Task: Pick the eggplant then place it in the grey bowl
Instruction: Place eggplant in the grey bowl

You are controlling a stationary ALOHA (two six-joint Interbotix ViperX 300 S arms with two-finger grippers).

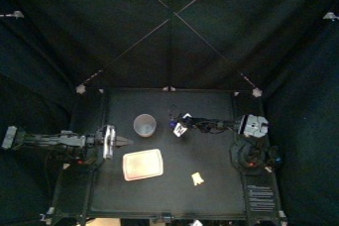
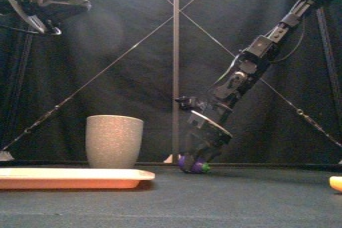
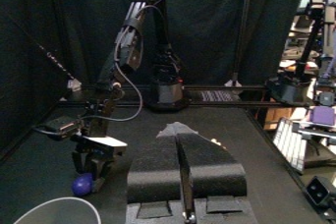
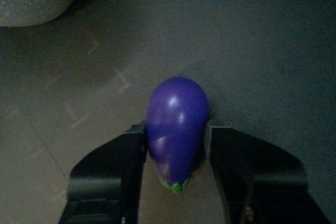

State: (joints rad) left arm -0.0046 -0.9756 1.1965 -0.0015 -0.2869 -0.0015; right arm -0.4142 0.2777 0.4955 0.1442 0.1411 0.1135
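In the top view, the small glossy purple toy eggplant [image 1: 180, 131] lies on the black table [image 1: 212, 195], at three o'clock of the tall grey speckled cup [image 1: 145, 124]. The cup looks empty, and the flat pink tray [image 1: 143, 164] at its six o'clock is bare.

In the front view, the right claw [image 2: 198, 158] reaches down around the eggplant.

The left wrist view shows the left claw [image 3: 184, 144] clenched on nothing, at the table's nine o'clock side.

The right wrist view shows the jaws pressing both flanks around the belly. We judge the eggplant light, hard and slippery, and better held at the belly.
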